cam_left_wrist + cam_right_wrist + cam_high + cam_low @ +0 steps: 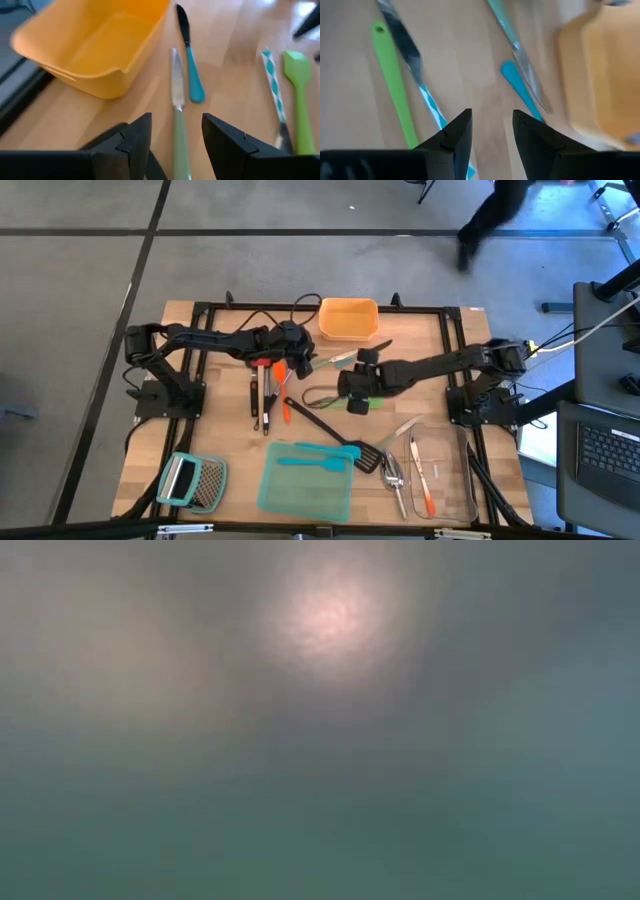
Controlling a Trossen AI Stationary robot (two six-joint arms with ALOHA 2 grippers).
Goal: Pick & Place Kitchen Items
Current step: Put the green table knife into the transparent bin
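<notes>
Dark angular jaws agape — over a slim green-handled knife [178, 117].

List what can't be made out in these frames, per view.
- Low view: fully blurred, nothing on the table readable.
- High view: the right gripper and its arm cover the green spatula; only a green edge shows.
- High view: items by the clear container are too small to identify.
- Left wrist view: the frame's bottom edge cuts off the end of the green-handled knife's handle.

An orange container [348, 318], teal container [306, 484] and grater [193, 480] sit on the table [225, 430]
</notes>
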